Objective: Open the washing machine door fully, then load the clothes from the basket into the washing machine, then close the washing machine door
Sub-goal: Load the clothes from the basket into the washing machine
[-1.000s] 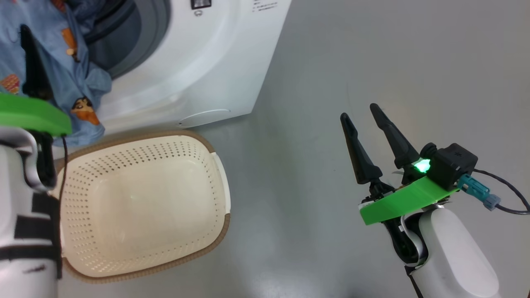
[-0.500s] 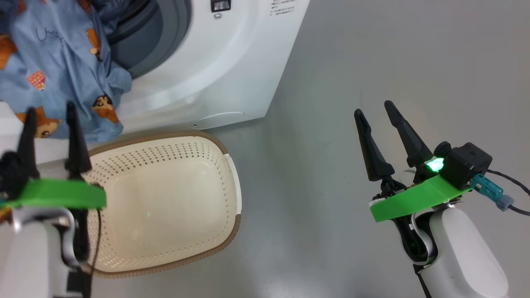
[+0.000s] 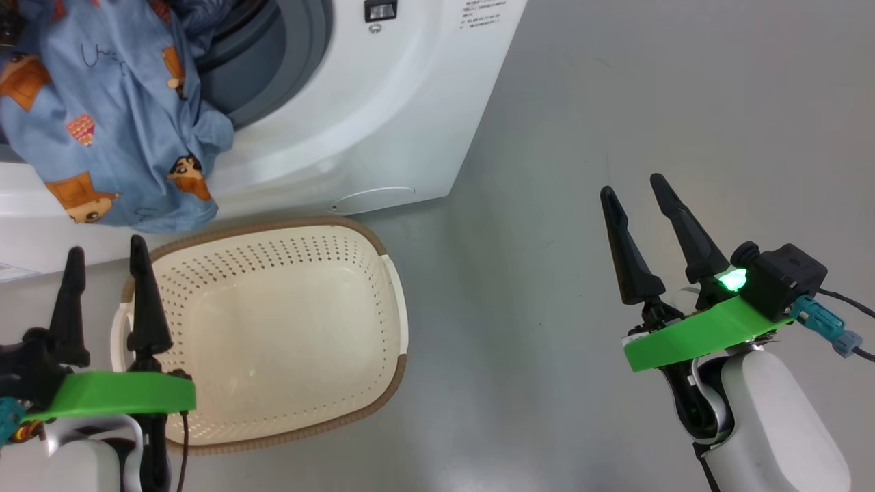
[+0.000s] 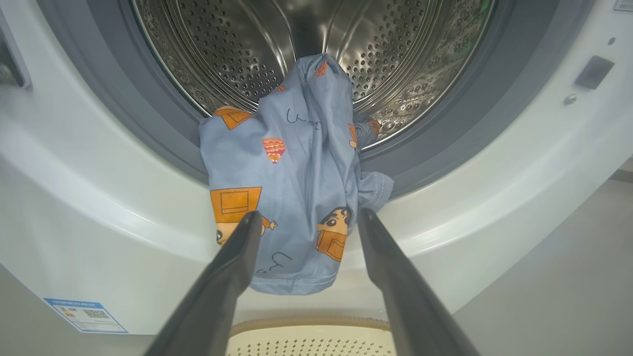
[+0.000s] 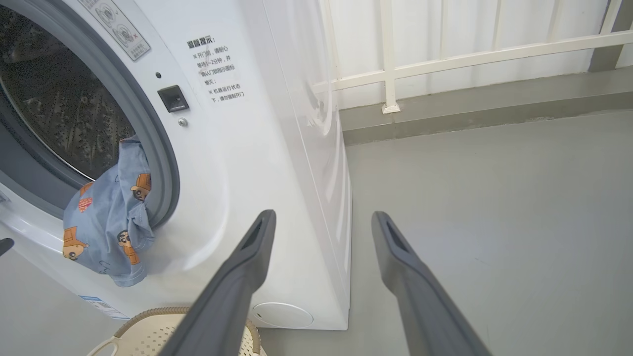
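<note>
While left claw (image 4: 307, 213) gapes, clothes (image 4: 292, 163) beyond — untouched

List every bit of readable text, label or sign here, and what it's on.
"温馨提示:" is the heading printed on the washing machine front, right of the drum opening.
Smaller lines under it: Chinese, too small to read surely.
White sticker with round pictograms, by the opening: too small to read.
Blue label low on the front: a square code, text too small.
Dark scribbles on the clothes: handwriting-like, not legible.
</note>
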Available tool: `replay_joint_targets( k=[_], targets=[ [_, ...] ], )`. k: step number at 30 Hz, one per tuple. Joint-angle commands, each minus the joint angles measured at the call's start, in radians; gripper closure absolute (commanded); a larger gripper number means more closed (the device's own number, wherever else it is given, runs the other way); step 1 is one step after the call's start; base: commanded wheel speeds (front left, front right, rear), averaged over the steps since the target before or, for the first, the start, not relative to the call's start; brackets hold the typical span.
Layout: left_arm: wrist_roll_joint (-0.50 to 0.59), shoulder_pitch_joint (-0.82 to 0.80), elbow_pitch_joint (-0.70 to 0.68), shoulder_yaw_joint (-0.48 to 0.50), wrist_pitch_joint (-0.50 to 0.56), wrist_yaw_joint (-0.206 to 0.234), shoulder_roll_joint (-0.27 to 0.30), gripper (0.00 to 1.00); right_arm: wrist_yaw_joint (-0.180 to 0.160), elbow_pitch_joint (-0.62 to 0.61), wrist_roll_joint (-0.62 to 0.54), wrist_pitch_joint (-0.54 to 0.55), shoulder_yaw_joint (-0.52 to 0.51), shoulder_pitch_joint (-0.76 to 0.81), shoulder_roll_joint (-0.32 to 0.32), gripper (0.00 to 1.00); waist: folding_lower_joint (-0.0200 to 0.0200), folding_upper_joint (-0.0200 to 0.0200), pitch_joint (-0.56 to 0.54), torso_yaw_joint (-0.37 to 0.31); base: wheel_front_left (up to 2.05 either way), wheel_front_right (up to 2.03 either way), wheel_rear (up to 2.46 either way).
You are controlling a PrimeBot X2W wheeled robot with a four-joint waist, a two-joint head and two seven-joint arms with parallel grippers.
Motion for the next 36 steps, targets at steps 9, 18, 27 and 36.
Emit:
replay_joint_targets(
  k=[9,18,27,36],
  targets=[
    [0.013,0.024,-0.028,0.034,-0.005,0.001,0.004,0.00,0.002,-0.029,0.003,-0.005,0.022,0.022,-0.002,0.00,0.0000,0.0000,-0.002,0.003,0.00,0.00,0.00],
    [0.015,-0.056,0.108,0.017,0.021,0.000,0.025,0.00,0.002,-0.030,0.001,-0.005,0.022,0.015,0.001,0.00,0.0000,0.0000,0.011,0.005,0.00,0.00,0.00],
    [-0.032,-0.234,0.376,0.012,0.045,-0.001,0.099,0.00,0.002,-0.030,0.003,-0.005,0.034,-0.002,0.007,0.00,0.0000,0.0000,0.029,-0.016,0.00,0.00,0.00],
    [-0.112,-0.387,0.611,-0.086,0.021,-0.002,0.233,0.00,0.002,-0.035,0.005,-0.005,0.031,-0.010,0.017,0.00,0.0000,0.0000,0.053,-0.054,0.00,0.00,0.00]
  ],
)
